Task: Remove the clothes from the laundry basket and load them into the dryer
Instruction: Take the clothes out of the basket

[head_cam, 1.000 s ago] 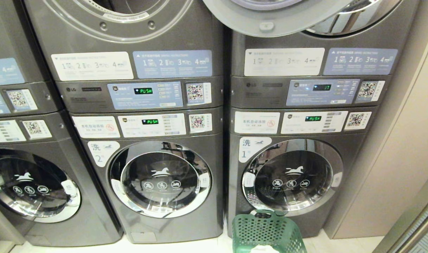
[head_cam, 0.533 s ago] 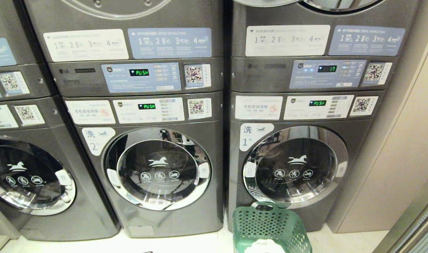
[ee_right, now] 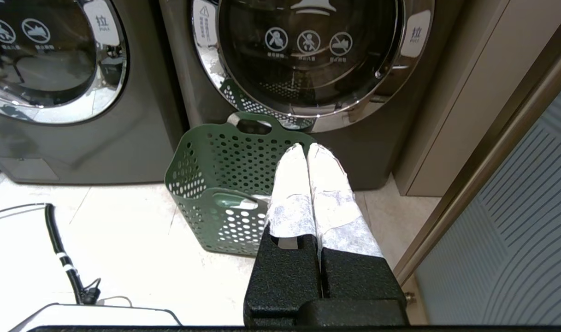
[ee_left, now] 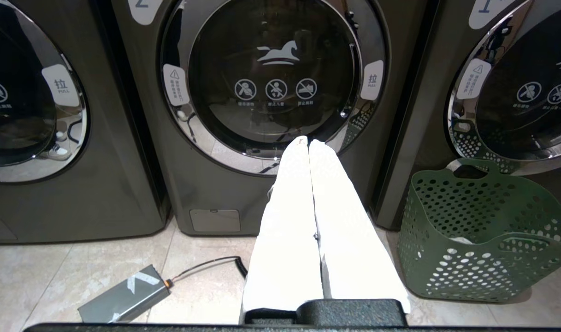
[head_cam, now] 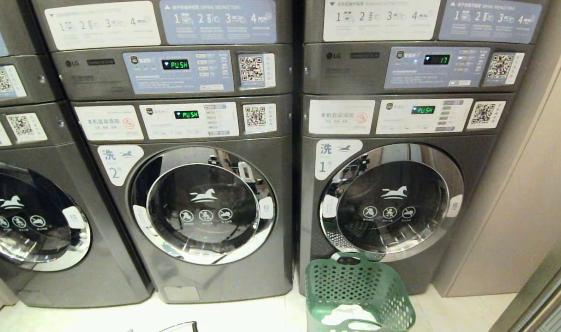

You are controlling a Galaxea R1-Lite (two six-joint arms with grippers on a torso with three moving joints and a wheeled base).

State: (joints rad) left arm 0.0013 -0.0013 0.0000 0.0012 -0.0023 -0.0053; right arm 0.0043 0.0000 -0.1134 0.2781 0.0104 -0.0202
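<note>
Basket (head_cam: 358, 290) sits on the floor at 5 o'clock, clothes (head_cam: 345, 316) inside; left end effector (ee_left: 309, 144) and right end effector (ee_right: 306, 148) both pinched together, empty.

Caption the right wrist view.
Shut right gripper poised above the green laundry basket before a closed washer door.

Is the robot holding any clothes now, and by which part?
Nothing is held. The left gripper and the right gripper are both shut on nothing. White cloth lies in the laundry basket.
</note>
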